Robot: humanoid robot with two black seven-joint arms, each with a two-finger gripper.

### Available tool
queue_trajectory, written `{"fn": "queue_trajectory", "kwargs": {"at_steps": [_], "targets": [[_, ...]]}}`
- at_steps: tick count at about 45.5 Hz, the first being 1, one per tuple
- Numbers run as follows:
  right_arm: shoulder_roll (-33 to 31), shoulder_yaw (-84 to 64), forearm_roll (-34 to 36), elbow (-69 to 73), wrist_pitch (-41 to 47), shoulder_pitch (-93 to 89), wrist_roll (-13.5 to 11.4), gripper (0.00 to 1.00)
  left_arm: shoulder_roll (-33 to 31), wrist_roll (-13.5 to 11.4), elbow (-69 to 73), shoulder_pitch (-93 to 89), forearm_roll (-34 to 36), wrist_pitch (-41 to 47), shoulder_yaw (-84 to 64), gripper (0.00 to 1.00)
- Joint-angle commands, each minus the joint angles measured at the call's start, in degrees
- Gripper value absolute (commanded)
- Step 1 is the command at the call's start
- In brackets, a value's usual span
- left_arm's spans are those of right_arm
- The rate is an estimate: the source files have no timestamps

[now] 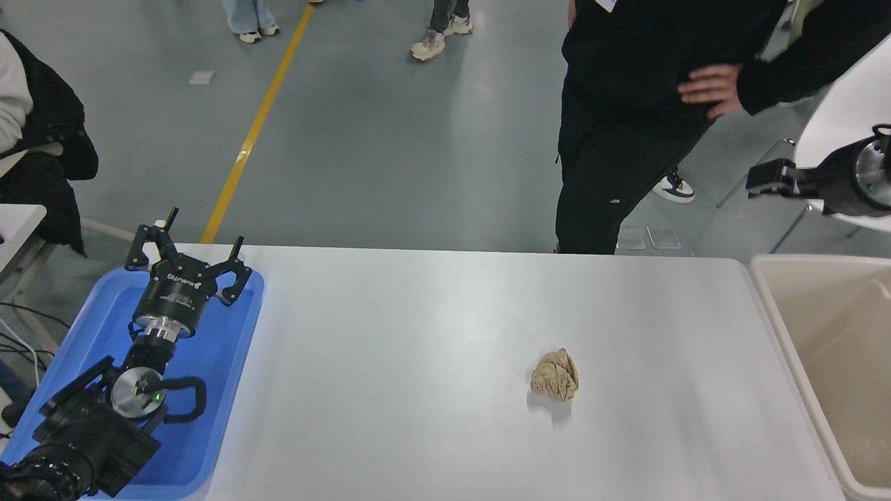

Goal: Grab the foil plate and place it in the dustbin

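Left arm parked lower left, black left claw (188, 259) hanging over the far end of the shallow blue plastic tray (223, 362), fingers spread wide, nothing in it.

Right arm enters at the right edge, high up, above and beyond the far end of the large beige plastic dustbin (769, 306). Only a black wrist section with a silver disc and a black block-shaped end are in view there; right claw (769, 179) fingers not resolvable, so I cannot tell whether it is open or closed or holding anything.

Foil plate: not visible anywhere in the head view, neither on the white surface (431, 348) nor in the part of the dustbin interior that shows, which is plain beige wall and floor.

Small crumpled brown paper ball (555, 374) sits on the surface right of centre, well apart from both the tray and the dustbin.

Dustbin stands at the surface's right end, rim just beside the edge.

Person in black clothing (626, 69) stands at the far side, one hand (706, 89) on the hip. More legs and shoes further back on the grey floor, beside a yellow floor line (254, 129).
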Motion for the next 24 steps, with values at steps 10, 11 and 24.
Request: {"fn": "queue_trajectory", "kwargs": {"at_steps": [10, 11, 24], "targets": [[0.9, -3.9, -0.2, 14.1, 14.3, 14.8, 0.0, 1.0, 0.0, 0.0, 0.0, 0.0, 0.0, 0.0, 0.0, 1.0], [1.0, -3.9, -0.2, 14.2, 14.6, 15.1, 0.0, 1.0, 0.0, 0.0, 0.0, 0.0, 0.0, 0.0, 0.0, 1.0], [2.2, -3.5, -0.3, 14.0, 15.4, 15.1, 0.0, 1.0, 0.0, 0.0, 0.0, 0.0, 0.0, 0.0, 0.0, 1.0]]}}
